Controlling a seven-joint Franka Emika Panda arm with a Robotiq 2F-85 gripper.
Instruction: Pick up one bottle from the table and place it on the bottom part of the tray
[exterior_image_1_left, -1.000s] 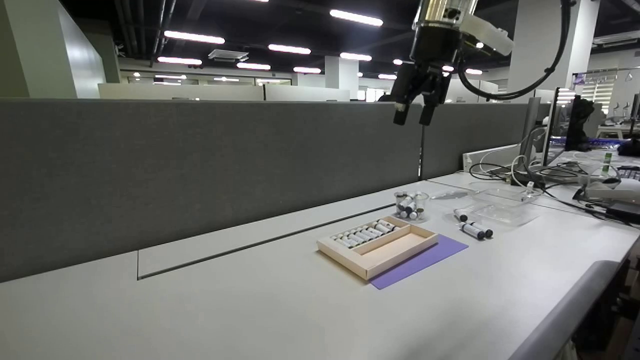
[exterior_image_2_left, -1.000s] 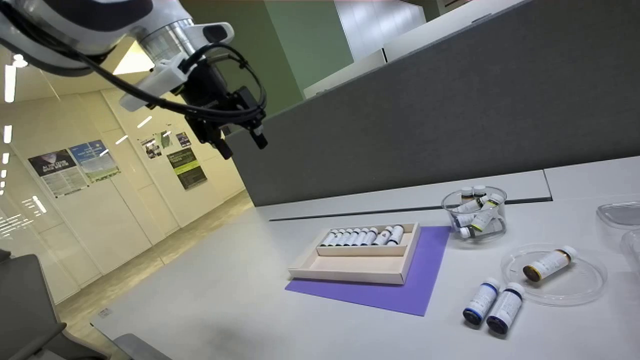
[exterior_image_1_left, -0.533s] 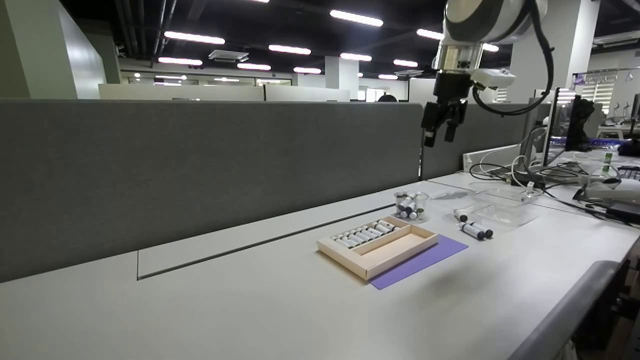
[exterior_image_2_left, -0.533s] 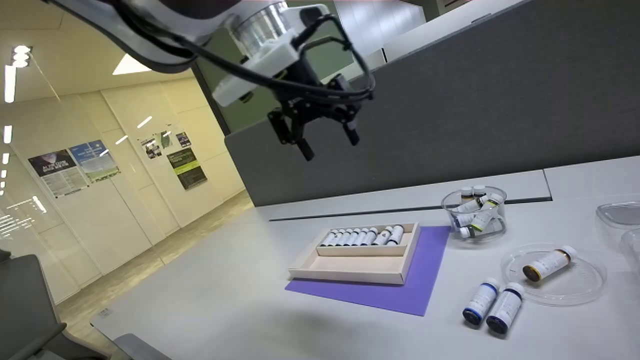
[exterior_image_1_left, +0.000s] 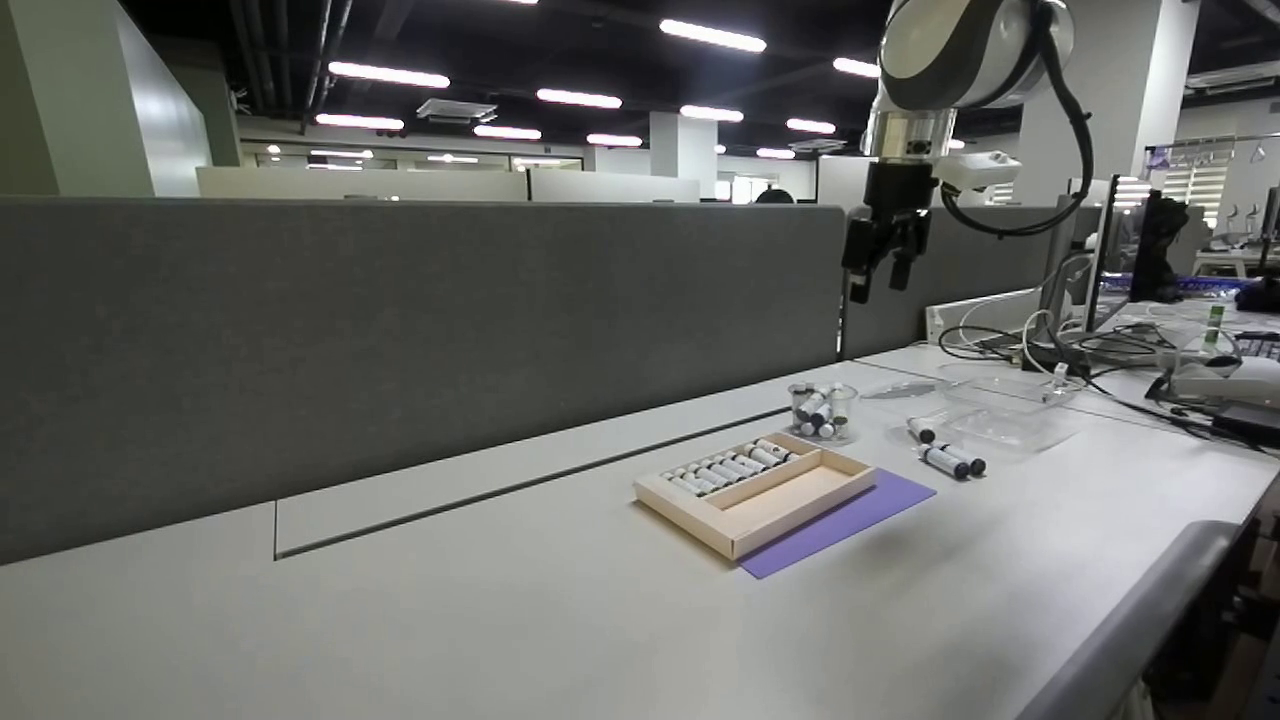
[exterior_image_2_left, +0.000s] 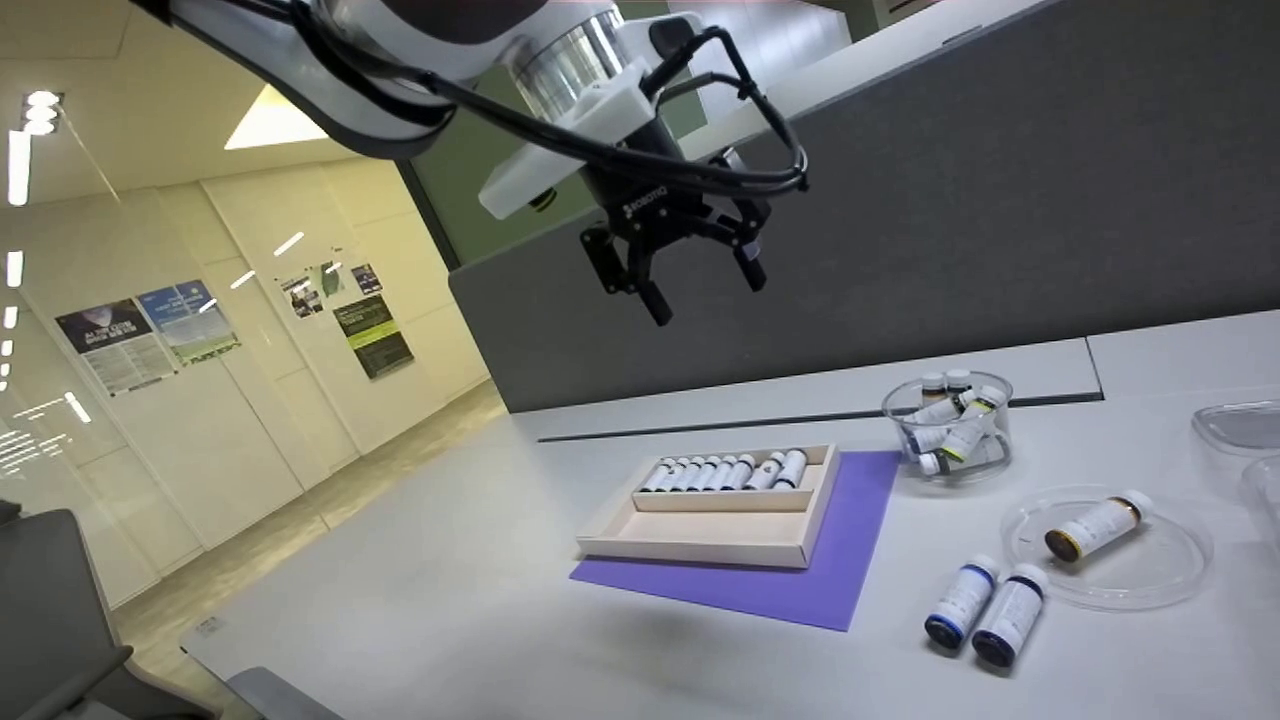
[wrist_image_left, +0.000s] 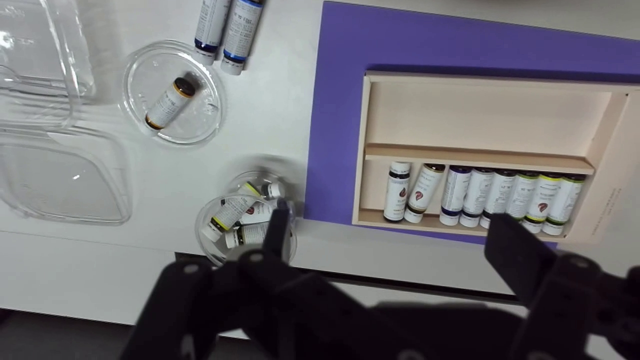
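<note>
The beige tray lies on the white-grey table. One long compartment is empty; the other holds a row of white-labelled bottles. Two bottles, one blue-banded and one dark-banded, lie side by side on the table; both also show at the top of the wrist view. A yellow-banded bottle lies on a clear round dish. My gripper is open and empty, high above the table; its spread fingers frame the tray's bottle row and the clear cup's edge in the wrist view.
A purple mat lies partly under the tray. A clear cup with several bottles stands beside it. Clear plastic lids lie past the round dish. A dark grey partition wall runs along the table's back. Cables lie farther along.
My gripper has moved down and sideways, toward the side with the cup and loose bottles, rightward in both exterior views. The last half second shows a smaller shift. The bottles and tray have not moved.
</note>
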